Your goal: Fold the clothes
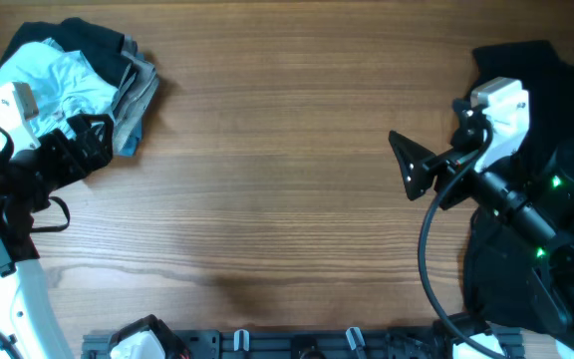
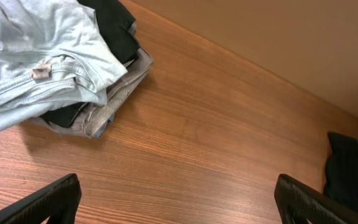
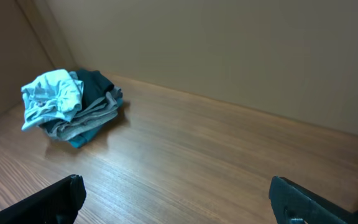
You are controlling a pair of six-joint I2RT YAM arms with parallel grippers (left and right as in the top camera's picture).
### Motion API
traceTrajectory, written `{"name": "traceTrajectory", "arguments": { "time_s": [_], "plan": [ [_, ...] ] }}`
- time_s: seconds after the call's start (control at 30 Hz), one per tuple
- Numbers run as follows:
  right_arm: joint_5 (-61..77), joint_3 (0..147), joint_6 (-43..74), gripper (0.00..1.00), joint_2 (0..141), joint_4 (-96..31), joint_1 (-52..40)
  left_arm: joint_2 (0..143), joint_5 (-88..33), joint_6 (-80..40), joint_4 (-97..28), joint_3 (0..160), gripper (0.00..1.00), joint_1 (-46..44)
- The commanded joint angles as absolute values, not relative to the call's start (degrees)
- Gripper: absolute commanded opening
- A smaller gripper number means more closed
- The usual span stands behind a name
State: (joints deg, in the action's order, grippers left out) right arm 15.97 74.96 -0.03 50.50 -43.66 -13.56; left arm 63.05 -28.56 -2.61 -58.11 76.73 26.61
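Sagging in soft rumpled folds — pale-blue T-shirt [image 1: 53, 80] atop darker pieces [image 1: 131, 92]

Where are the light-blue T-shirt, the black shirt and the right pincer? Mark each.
light-blue T-shirt [image 1: 53, 78], overhead view, its crumpled middle.
black shirt [image 1: 546, 62], overhead view, its upper part.
right pincer [image 1: 403, 166], overhead view, midway between its fingertips.

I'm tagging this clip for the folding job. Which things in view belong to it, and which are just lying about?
Belong to the job:
- light-blue T-shirt, on top of the pile
- black, grey and blue pieces beneath it
- black garment by the right arm

Just lying about:
- wooden table
- grey rail at its near edge
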Motion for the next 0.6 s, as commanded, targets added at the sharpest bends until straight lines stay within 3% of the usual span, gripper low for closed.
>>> {"name": "traceTrajectory", "arguments": {
  "time_s": [0.0,0.13,0.27,0.4,0.5,0.57],
  "plan": [
    [14.6,75.5,0.2,1.00,50.9,-43.8,-13.4,62.4,-28.8,-1.5,-58.1,76.3,1.00,26.4],
    [13.6,75.5,-0.1,1.00,53.4,-49.8,-13.4,62.4,-28.8,-1.5,-58.1,76.3,1.00,26.4],
    [6.9,75.4,-3.3,1.00,52.9,-47.0,-13.4,62.4,-28.8,-1.5,-58.1,76.3,1.00,26.4],
    [7.2,62.9,-13.1,1.00,46.0,-26.9,-13.4,62.4,-28.8,-1.5,-58.1,76.3,1.00,26.4],
    [9.2,44.9,-11.9,1.00,38.4,-12.4,-13.4,62.4,-28.8,-1.5,-58.1,76.3,1.00,26.4],
    [9.1,36.2,-8.4,1.00,32.1,-10.7,-13.4,62.4,-28.8,-1.5,-58.1,76.3,1.00,26.4]
  ]
}}
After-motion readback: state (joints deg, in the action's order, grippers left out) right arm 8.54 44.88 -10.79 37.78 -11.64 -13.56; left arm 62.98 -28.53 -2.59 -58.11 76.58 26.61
